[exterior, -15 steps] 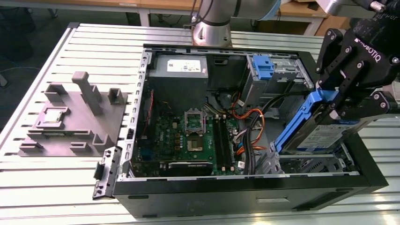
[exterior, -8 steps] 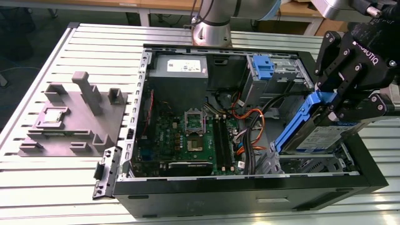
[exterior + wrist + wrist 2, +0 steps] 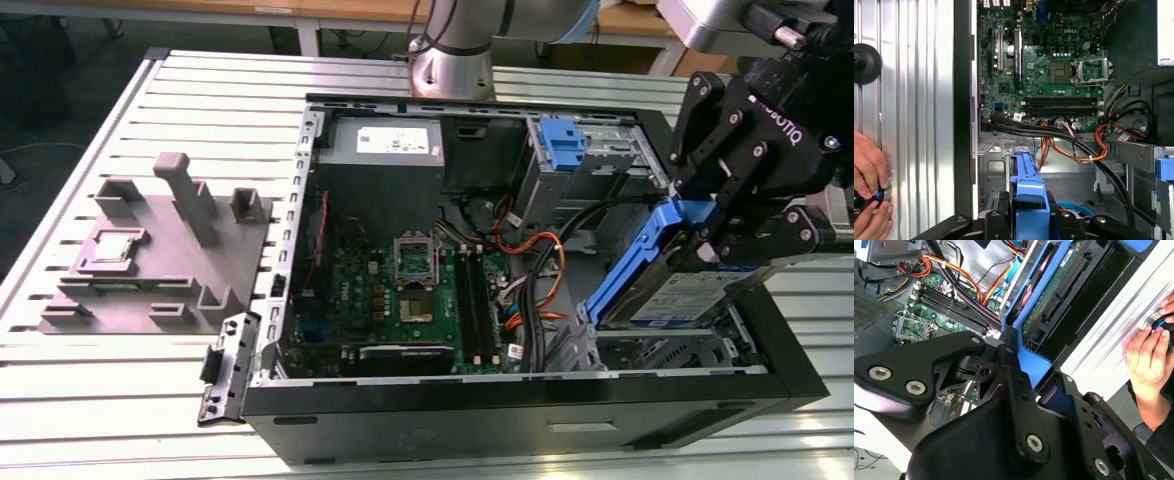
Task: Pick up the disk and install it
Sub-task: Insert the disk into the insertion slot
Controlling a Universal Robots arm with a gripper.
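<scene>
**A:** Slatted alu table (image 3: 80,400), open PC case (image 3: 534,420) lying on its side on it. Arm pose?

**B:** Arm base (image 3: 451,50) is at top centre of the exterior view, behind the case. Wrist comes in at upper right. Gripper (image 3: 742,245) points straight down, over the case's lower right corner.

**A:** Fingers?

**B:** Narrow, clamped on the disk (image 3: 667,295) at its upper end.

**A:** Counts?

**B:** 1 arm, 1 gripper, 1 disk. 1 bare blue bracket (image 3: 561,145) in the bay near the case's top right. 1 motherboard (image 3: 400,290) w/ 1 CPU socket (image 3: 414,262). 1 grey fixture (image 3: 160,250) at left of frame, 1 small square chip (image 3: 114,247) on it. Person's hands (image 3: 869,167): 2 in the first wrist view, close together over the table, just outside the case wall.

**A:** Disk pos & heading?

**B:** Mid-right of the exterior view, inside the case opening. Lower end is down by the drive cage (image 3: 667,345); can't tell if touching. Long axis runs lower left to upper right, steeply tilted. Label face is toward the camera, blue rail (image 3: 627,265) along the edge on the exterior view's left. Second wrist view shows its circuit-board side w/ connector.
</scene>
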